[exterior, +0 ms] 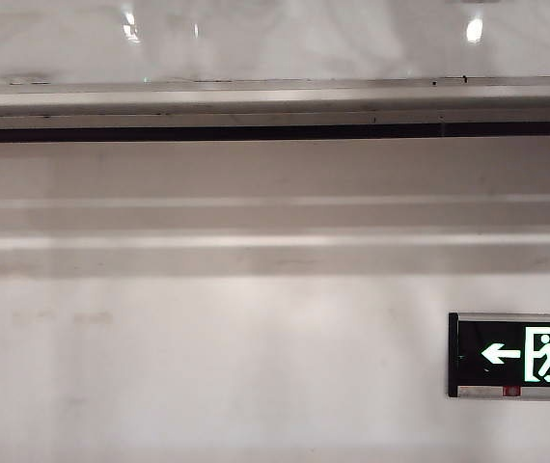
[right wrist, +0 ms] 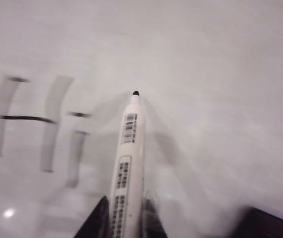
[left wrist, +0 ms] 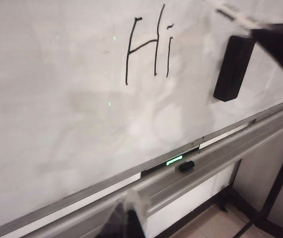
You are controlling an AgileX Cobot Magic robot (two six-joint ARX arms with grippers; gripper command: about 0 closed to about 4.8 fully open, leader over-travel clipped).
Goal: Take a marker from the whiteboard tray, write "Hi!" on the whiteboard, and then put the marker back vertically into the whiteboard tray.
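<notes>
Right gripper (right wrist: 126,225): its two dark fingers are clamped on the barrel of the marker (right wrist: 127,163), which sticks out ahead of them toward the whiteboard (right wrist: 221,99).
Marker: white barrel with blocks of dark print, uncapped, black tip forward. The tip is close to the board surface; I cannot tell whether it touches. It sits just beside the last stroke of the writing (right wrist: 37,119).
Writing: black "Hi" on the board, blurred in the right wrist view and sharp in the left wrist view at (left wrist: 149,47). I see no exclamation mark after it.
Left gripper (left wrist: 124,220): only a dark and clear blurred bit of it shows low in its own camera, down by the whiteboard tray (left wrist: 231,148). Its jaws are fully shut, with nothing between them.
Whiteboard tray: a long grey ledge under the board; a small black cap-like piece (left wrist: 186,166) lies on it, with a green glint just beside it.
Eraser (left wrist: 233,67): a black block stuck to the board, well right of the writing, above the tray.
Exterior view: the tray (exterior: 275,101) runs the full width, a strip of glossy board above it, and a green exit sign (exterior: 521,354) is on the wall below. No arm shows there.
</notes>
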